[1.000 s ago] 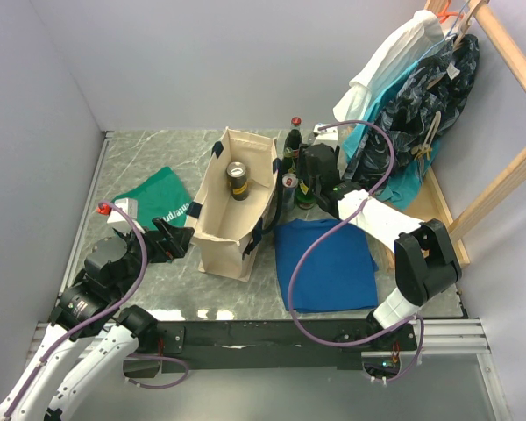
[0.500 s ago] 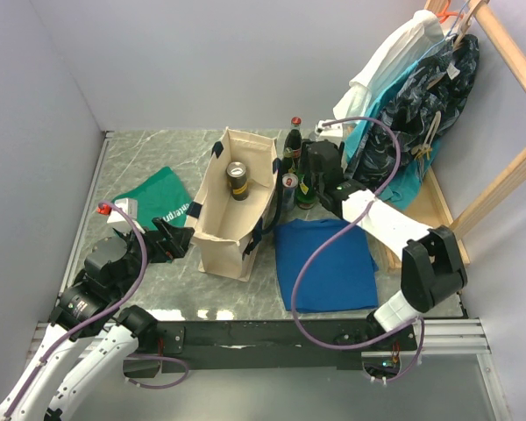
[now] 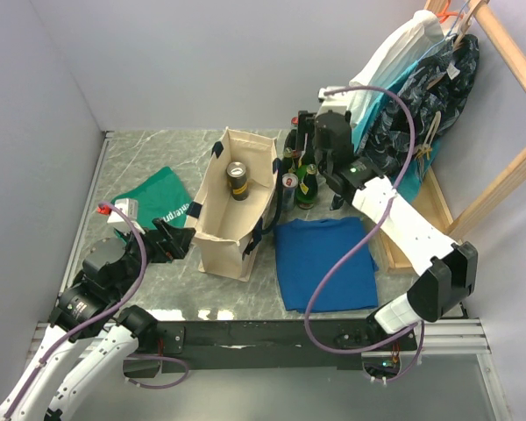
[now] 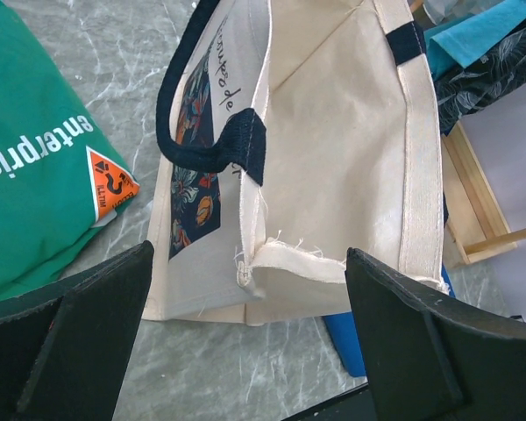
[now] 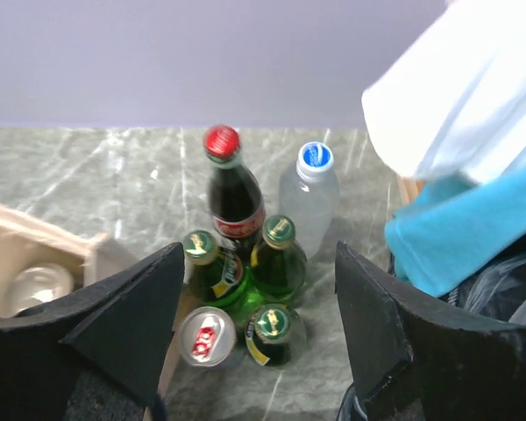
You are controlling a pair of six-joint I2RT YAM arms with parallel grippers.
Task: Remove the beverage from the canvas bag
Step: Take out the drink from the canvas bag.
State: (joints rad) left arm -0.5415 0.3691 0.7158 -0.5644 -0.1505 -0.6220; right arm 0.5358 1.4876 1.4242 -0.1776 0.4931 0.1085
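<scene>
The cream canvas bag [image 3: 232, 219] with navy handles stands open on the table. A beverage can [image 3: 237, 179] stands upright inside it and shows faintly in the right wrist view [image 5: 37, 285]. My left gripper [image 3: 179, 237] is open and empty, at rim height by the bag's near left corner. In the left wrist view [image 4: 245, 351] its fingers [image 4: 79, 338] straddle the bag's near corner [image 4: 333, 158] without touching it. My right gripper [image 3: 305, 132] is open and empty, raised above a cluster of bottles right of the bag, seen from above in the right wrist view [image 5: 259, 351].
The cluster holds a red-capped cola bottle [image 5: 228, 189], a blue-capped water bottle [image 5: 311, 193], three green bottles [image 5: 279, 254] and a red-top can [image 5: 207, 337]. A green cloth [image 3: 158, 197] lies left of the bag, a blue cloth [image 3: 326, 263] to its right. Clothes on a wooden rack [image 3: 421, 88] hang at the back right.
My right arm has lifted up and back from the bottles, and its gripper now hangs higher above them. The left arm, the bag and the can have not moved.
</scene>
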